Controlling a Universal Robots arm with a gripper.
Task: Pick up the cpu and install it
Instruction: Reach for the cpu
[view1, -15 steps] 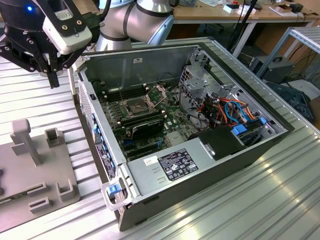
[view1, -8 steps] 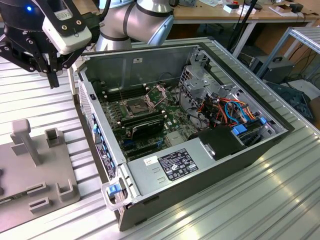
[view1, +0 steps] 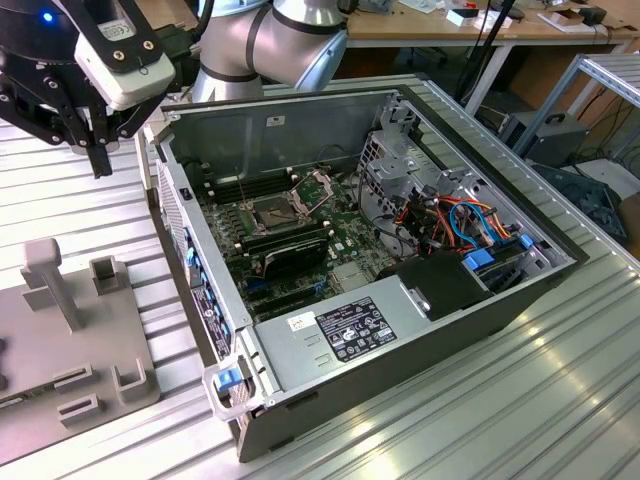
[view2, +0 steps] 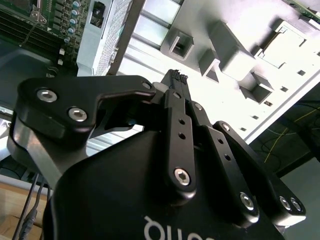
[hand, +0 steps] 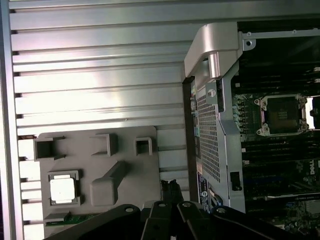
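Black gripper linkages crowd the second wrist view, and the two fingertips meet at a narrow point with nothing between them, so the claw is closed and empty. In the exterior view the gripper hangs above the ribbed aluminium table, off the corner of the open computer case and well above the grey fixture plate. The first wrist view looks down past the fingertips, which sit over the edge of the fixture plate nearest the case. The cpu lies flat in a square pocket on the side of the plate away from the case, beside a tall upright block, well apart from the gripper. Inside the case the cpu socket looks empty, and its retention frame appears to be raised. Judging from this, the work stands at the approach to the pick, with nothing lifted yet. Doing it well probably means spreading the fingers before descending, centring them over the pocket, and coming straight down so that the pads take two opposite edges of the chip. The grip should be light and level, clear of the upright block, and the chip should stay flat and unrotated so that it matches the socket.
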